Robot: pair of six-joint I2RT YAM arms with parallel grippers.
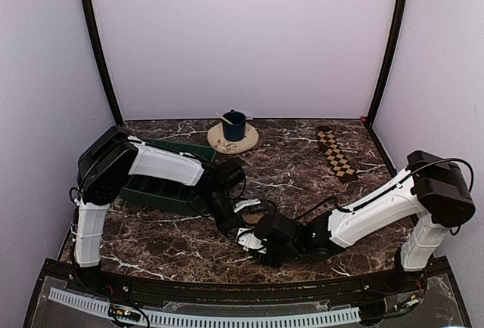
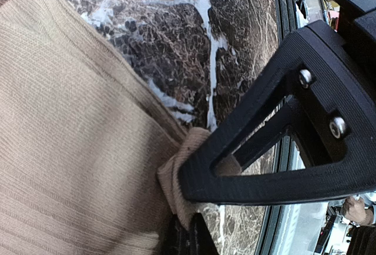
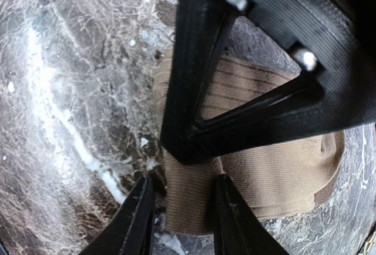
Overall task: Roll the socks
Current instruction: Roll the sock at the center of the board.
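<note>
Left pincer (image 2: 187, 220) pinches a corner of the tan sock (image 2: 70, 149) by the near edge of the table (image 1: 151, 245), my right pincer (image 3: 185, 214) gapes astride its edge: a rolling step, I reckon, so next I'd clamp and turn it over.

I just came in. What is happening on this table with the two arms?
The robot is working on the tan sock at the near middle of the table. The left hand is shut on an edge of the sock. The right hand is at its folded end; it is not gripping yet. The checkered sock lies flat at the far right, untouched.
</note>
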